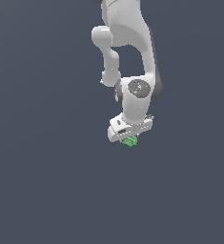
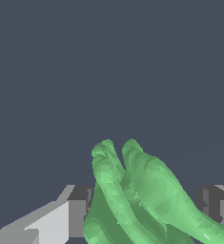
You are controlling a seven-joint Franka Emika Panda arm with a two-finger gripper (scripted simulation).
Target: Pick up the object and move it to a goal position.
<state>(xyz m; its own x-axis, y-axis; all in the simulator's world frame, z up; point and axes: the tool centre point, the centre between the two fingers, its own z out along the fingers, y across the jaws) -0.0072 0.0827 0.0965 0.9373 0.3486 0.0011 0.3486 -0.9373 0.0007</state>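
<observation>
your white gripper [image 1: 128, 138] has its fingers clamped on the small bright green ridged piece [image 1: 130, 141], which lies directly between them, ridges running outward.

Exterior view looks from afar at the arm [image 1: 127, 62]; wrist view sits close; both share the green piece [image 1: 130, 141]

Near the frame's centre we see the white arm [image 1: 127, 47] reaching down, its gripper [image 1: 130, 138] touching the small green object [image 1: 130, 141].
</observation>
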